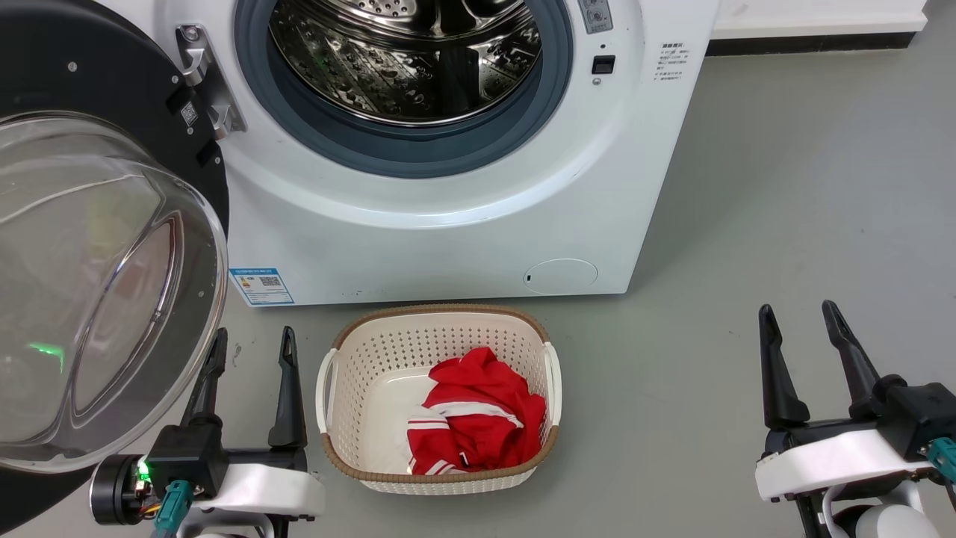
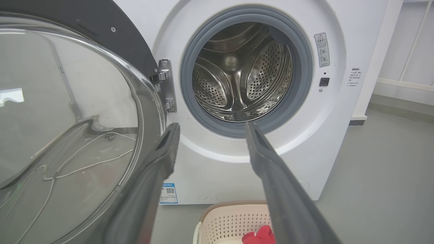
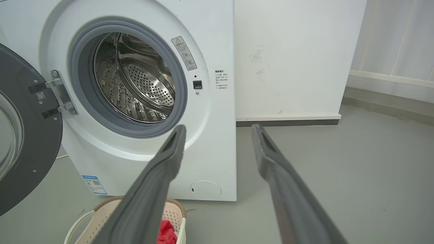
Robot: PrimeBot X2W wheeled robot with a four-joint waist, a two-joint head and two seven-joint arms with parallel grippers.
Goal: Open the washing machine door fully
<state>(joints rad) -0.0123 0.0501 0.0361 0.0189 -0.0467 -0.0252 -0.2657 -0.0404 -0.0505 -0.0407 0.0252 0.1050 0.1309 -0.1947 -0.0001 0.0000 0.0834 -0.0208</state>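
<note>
Grey floor [image 1: 784, 224], white wall [image 3: 288, 51] behind. Washing machine [image 1: 448, 239] w/ washing machine door [image 1: 112, 90] swung wide at left, its left edge cut off. Basket [image 1: 441, 317] in front holds red garment [image 1: 478, 411]. Left end effector [image 1: 254, 332] fingers apart, just beside door glass; right end effector [image 1: 797, 308] apart too.

head: looked steeply down on the washing machine [image 1: 448, 246] front and basket [image 1: 441, 310], near | left wrist: low, faced the drum [image 2: 237, 74] squarely, close beside the washing machine door [image 2: 67, 101] | right wrist: low, right of centre, angled leftward | shared: drum, basket
</note>
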